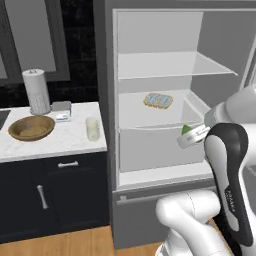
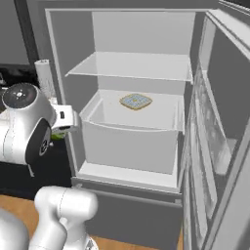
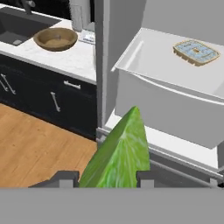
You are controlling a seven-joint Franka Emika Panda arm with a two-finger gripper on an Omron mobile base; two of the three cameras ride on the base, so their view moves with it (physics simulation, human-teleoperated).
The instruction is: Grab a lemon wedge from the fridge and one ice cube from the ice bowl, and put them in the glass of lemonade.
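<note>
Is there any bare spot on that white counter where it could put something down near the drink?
Yes. The marble counter is bare along its front edge, between the wooden bowl and the glass of lemonade. Behind them it is crowded: the paper towel roll and a small grey box stand against the wall. In the fridge, the top shelf is bare.

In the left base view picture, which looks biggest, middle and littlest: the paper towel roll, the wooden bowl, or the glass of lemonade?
Largest to smallest, as they look:
1. The ice bowl and the paper towel roll look about alike, one wide and one tall, so I won't rank them.
2. The glass of lemonade is clearly smallest.
</note>
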